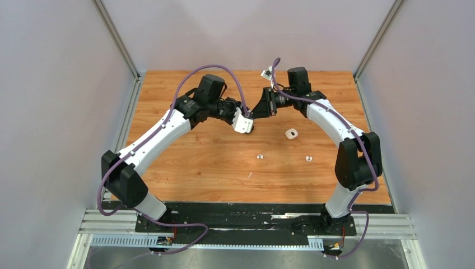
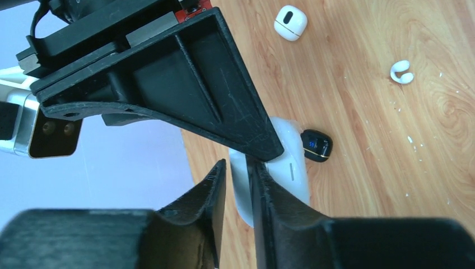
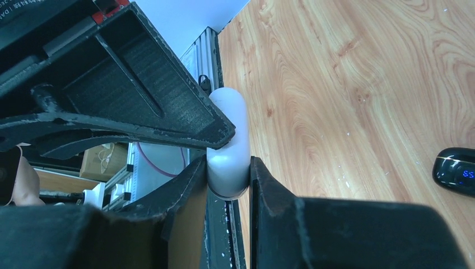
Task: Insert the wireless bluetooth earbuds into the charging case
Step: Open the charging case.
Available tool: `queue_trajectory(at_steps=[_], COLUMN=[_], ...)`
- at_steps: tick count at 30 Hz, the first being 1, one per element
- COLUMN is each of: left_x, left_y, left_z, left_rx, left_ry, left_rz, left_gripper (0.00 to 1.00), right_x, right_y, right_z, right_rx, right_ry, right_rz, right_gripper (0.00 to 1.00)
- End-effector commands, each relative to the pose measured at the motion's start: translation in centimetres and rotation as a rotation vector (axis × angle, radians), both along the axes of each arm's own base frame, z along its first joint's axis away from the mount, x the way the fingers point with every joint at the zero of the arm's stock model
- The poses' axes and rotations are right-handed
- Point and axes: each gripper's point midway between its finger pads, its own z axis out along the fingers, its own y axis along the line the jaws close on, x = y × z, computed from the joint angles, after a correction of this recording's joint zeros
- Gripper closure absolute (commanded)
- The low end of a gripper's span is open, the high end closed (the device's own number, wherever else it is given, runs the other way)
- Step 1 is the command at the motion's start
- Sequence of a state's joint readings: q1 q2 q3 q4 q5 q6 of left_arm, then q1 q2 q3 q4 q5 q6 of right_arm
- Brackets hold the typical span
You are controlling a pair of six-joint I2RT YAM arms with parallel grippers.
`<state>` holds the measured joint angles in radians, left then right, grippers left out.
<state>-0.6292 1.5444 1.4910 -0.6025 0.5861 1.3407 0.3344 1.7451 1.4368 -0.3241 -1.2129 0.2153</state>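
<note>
A white charging case (image 1: 244, 121) hangs above the middle of the table, held by my right gripper as my left closes on it. My right gripper (image 3: 228, 176) is shut on its rounded end (image 3: 227, 140). In the left wrist view my left gripper (image 2: 238, 168) has its jaws drawn in around a thin edge of the same case (image 2: 294, 171), with the right gripper's finger lying over it. Two tiny white earbuds (image 1: 259, 157) (image 1: 308, 158) lie loose on the wood nearer the arms. One earbud (image 2: 401, 72) also shows in the left wrist view.
A second white case (image 1: 290, 134) sits shut on the table to the right of the grippers and shows again as the case (image 2: 290, 22). A black case with a blue display (image 2: 316, 145) lies just under the held case, also seen as the black case (image 3: 456, 171). Grey walls enclose the table.
</note>
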Motion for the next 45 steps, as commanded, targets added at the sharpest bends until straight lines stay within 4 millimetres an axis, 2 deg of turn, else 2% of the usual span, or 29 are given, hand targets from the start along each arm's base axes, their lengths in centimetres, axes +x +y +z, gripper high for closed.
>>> queue_trajectory(at_steps=[1, 8, 11, 12, 13, 16, 17, 25, 29, 36, 45], left_x=[-0.2, 0.8, 0.7, 0.6, 0.7, 0.8, 0.7, 0.5, 0.3, -0.6, -1.6], left_y=[-0.1, 0.7, 0.8, 0.9, 0.8, 0.8, 0.8, 0.6, 0.6, 0.3, 0.0], left_z=[0.7, -0.2, -0.3, -0.4, -0.3, -0.2, -0.2, 0.6, 0.5, 0.8, 1.2], left_rx=[0.003, 0.043, 0.049, 0.058, 0.055, 0.046, 0.039, -0.017, -0.029, -0.064, -0.108], left_ry=[0.033, 0.082, 0.115, 0.128, 0.141, 0.175, 0.199, 0.335, 0.400, 0.562, 0.711], left_rz=[0.034, 0.130, 0.144, 0.149, 0.160, 0.188, 0.206, 0.302, 0.344, 0.408, 0.419], left_gripper=[0.75, 0.81, 0.92, 0.98, 1.00, 1.00, 1.00, 1.00, 1.00, 1.00, 1.00], right_x=[-0.2, 0.3, 0.7, 0.8, 0.9, 0.8, 0.6, 0.5, 0.2, -0.1, -0.5], right_y=[0.2, 0.3, 0.2, 0.2, 0.2, 0.2, 0.1, -0.4, -0.8, -1.8, -2.5], right_z=[3.1, 3.5, 3.4, 3.4, 3.3, 3.1, 3.1, 2.6, 2.6, 1.3, 0.2], right_rx=[0.044, 0.032, 0.020, 0.017, 0.015, 0.012, 0.013, -0.014, -0.029, -0.089, -0.131], right_ry=[-0.130, -0.189, -0.207, -0.209, -0.211, -0.208, -0.205, -0.256, -0.317, -0.416, -0.435], right_rz=[0.019, 0.000, -0.015, -0.019, -0.023, -0.025, -0.021, -0.053, -0.050, -0.074, -0.098], right_gripper=[1.00, 1.00, 1.00, 1.00, 0.97, 0.74, 0.70, 0.55, 0.52, 0.49, 0.48])
